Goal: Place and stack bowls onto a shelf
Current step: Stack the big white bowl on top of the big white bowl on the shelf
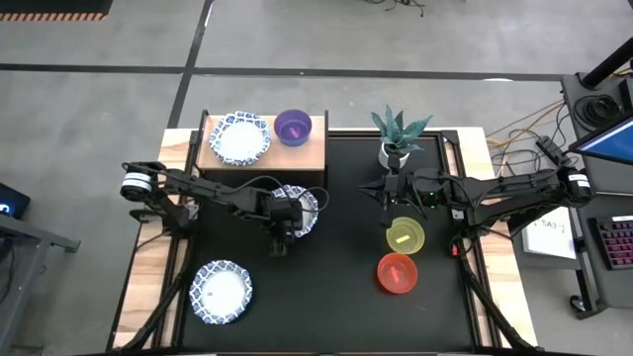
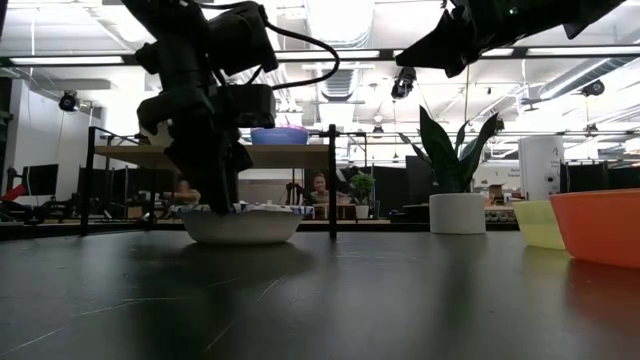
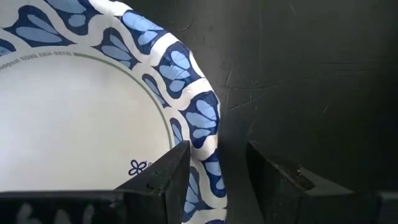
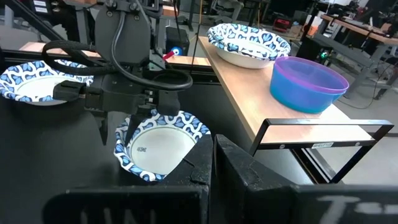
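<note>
A patterned bowl sits upright on the black table just in front of the shelf. My left gripper points steeply down at the bowl's near rim. It is open, with one finger inside the bowl and one outside. On the shelf stand another patterned bowl and a purple bowl. A third patterned bowl lies at the table's near left. My right gripper hangs shut and roughly level above the table's middle, holding nothing. My left gripper straddles the bowl's rim from above, slanting down. The inner finger stands close against the rim's inner slope, and I cannot tell whether it touches. A dark gap shows between the outer finger and the rim. The bowl rests on the table.
A yellow bowl and a red bowl sit at the table's right. A white pot with a green plant stands at the far middle. Bare black table lies toward the near edge.
</note>
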Robot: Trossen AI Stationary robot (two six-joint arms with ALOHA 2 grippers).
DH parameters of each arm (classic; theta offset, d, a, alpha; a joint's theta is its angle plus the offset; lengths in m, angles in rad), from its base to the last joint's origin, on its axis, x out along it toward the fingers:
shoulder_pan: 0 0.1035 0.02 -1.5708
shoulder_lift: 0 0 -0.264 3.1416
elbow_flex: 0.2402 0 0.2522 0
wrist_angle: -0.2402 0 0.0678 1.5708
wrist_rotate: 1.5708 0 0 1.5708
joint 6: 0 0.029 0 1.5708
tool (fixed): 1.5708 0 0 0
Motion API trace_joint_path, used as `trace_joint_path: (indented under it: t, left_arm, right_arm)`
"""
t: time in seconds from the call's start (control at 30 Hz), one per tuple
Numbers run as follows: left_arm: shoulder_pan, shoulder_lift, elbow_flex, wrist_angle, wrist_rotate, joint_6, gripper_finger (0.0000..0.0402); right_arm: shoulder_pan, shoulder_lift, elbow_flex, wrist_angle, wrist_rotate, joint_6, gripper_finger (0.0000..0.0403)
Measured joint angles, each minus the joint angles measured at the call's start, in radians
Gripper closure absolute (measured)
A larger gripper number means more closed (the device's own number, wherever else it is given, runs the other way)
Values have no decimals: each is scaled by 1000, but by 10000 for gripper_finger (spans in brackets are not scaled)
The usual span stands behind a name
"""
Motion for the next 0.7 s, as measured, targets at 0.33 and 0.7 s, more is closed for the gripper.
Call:
trace_joint_path:
  t: [0.33, 0.7]
  left_arm:
    - [0, 0, -12, 20, 4, 4, 307]
    - [0, -45, 7, 8, 51, 31, 394]
  right_arm:
    - [0, 0, 0, 0, 0, 0, 394]
    - [0, 0, 0, 0, 0, 0, 394]
